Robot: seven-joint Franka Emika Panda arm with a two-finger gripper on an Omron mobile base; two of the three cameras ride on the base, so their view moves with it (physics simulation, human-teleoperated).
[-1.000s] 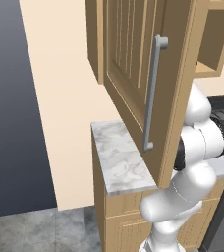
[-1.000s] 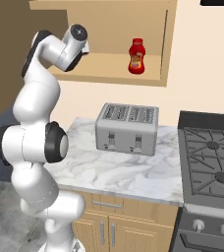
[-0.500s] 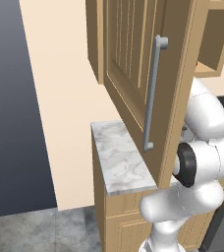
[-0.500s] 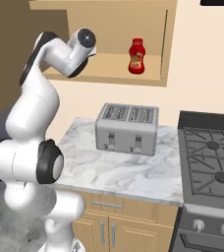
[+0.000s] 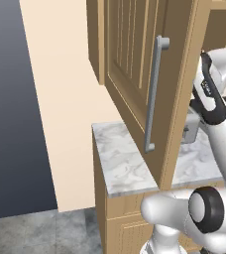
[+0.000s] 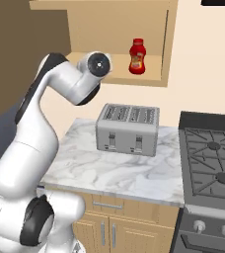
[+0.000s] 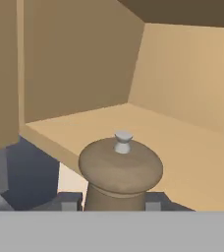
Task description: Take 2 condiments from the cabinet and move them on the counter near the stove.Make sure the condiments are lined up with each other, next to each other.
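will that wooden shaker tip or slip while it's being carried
The shaker looks rigid, so it should not flex. Its wide domed head over a narrower body suggests top-heaviness, so it may tip when set down. The smooth round body between the fingers could twist or slip.

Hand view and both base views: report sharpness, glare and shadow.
Hand view: soft, the tan wooden shaker with grey knob slightly blurred, no glare. Right base view: crisp, the red bottle clear, the grey toaster casting no clear shadow on the marble. Left base view: even light, no glare.
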